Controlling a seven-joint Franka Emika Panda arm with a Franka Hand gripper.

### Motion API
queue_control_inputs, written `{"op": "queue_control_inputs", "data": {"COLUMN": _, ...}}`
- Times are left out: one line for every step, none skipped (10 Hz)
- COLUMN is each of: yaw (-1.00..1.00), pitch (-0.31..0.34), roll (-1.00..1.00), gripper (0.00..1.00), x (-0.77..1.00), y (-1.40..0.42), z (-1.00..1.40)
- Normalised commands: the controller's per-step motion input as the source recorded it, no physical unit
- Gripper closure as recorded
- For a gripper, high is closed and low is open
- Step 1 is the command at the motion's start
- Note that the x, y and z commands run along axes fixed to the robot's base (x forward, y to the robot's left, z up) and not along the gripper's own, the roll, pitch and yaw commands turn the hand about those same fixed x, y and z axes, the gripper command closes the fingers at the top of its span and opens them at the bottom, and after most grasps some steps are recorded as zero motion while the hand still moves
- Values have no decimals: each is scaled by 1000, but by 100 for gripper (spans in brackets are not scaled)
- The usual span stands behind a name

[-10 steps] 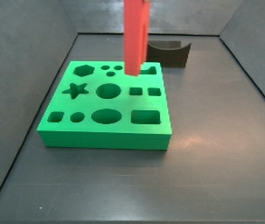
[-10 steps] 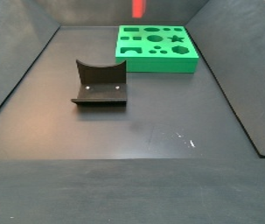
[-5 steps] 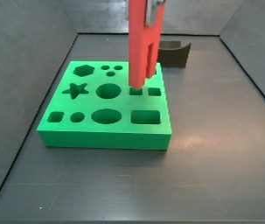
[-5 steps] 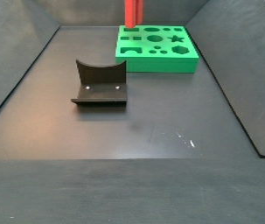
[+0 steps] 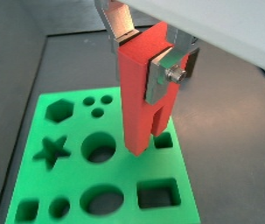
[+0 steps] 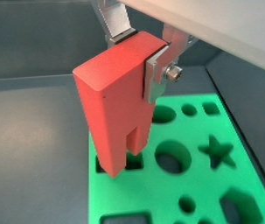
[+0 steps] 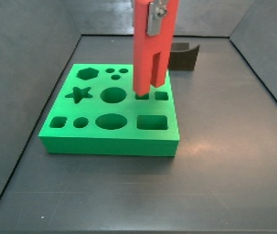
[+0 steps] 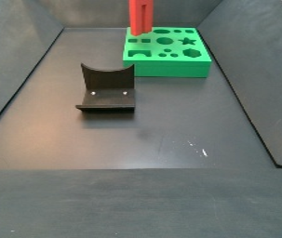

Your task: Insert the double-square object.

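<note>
Lowering since a moment ago, my fingers (image 5: pixel 146 54) stay clamped on the tall red-orange plastic bar (image 7: pixel 151 55); its forked end now hangs above the green block's (image 7: pixel 111 111) square holes.

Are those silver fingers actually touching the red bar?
Touching: in a wrist view the gripper clamps the double-square object, a silver finger pressed flat against its side.
</note>
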Motion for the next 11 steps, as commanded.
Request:
{"op": "queue_control_inputs", "data": {"yaw": -769, "pitch": 0, "roll": -119, "gripper": 100, "x": 154, "y": 160, "z": -11}}
{"op": "queue_control_inputs", "data": {"yaw": -1000, "pitch": 0, "roll": -14, "gripper": 100, "x": 0, "y": 0, "z": -89}}
{"op": "queue_control_inputs", "data": {"yaw": -1000, "pitch": 0, "roll": 0, "gripper": 100, "x": 0, "y": 0, "z": -117}}
{"op": "queue_control_inputs", "data": {"yaw": -1000, "pitch": 0, "roll": 0, "gripper": 100, "x": 0, "y": 0, "z": -123}}
{"op": "queue_control_inputs", "data": {"yaw": -1000, "pitch": 0, "roll": 0, "gripper": 100, "x": 0, "y": 0, "z": -120}}
{"op": "queue_control_inputs", "data": {"yaw": -1000, "pitch": 0, "roll": 0, "gripper": 100, "x": 0, "y": 0, "z": -126}}
{"op": "queue_control_inputs", "data": {"yaw": -1000, "pitch": 0, "roll": 0, "gripper": 100, "x": -3, "y": 17, "z": -186}}
{"op": "queue_control_inputs", "data": {"yaw": -969, "pitch": 0, "roll": 0, "gripper": 100, "x": -29, "y": 51, "z": -191}}
{"op": "queue_control_inputs", "data": {"yaw": -837, "pitch": 0, "roll": 0, "gripper": 100, "x": -71, "y": 169, "z": -169}}
{"op": "queue_control_inputs", "data": {"yaw": -269, "pitch": 0, "roll": 0, "gripper": 100, "x": 0, "y": 149, "z": -86}}
{"op": "queue_control_inputs", "data": {"yaw": -17, "pitch": 0, "roll": 0, "gripper": 100, "x": -34, "y": 49, "z": 0}}
